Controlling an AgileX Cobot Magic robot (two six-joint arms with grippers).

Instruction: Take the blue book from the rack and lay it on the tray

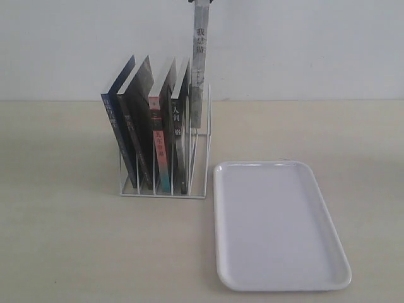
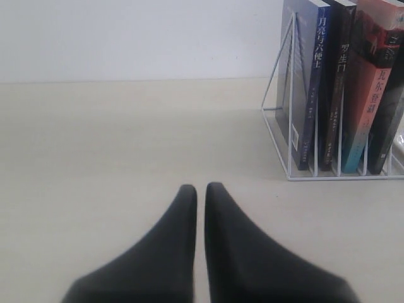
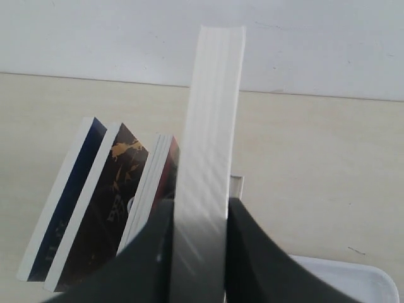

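Tray, racked blue book, right gripper apart clamping grey book

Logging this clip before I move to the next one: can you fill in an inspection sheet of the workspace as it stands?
Surface: pale beige tabletop.
Job's things: blue book stands in the leftmost slot of the white wire rack; white tray lies beside the rack with nothing on it.
Clutter: black-spined book, red-and-teal-spined book and another dark book in the rack; a grey-spined book is raised, its lower end between the rack's wires.
Grippers: right gripper has its fingers clamped on the grey-spined book, not the blue one; left gripper has its fingers closed together, holding nothing.
Cables: nothing seen.
Surroundings: plain white wall.
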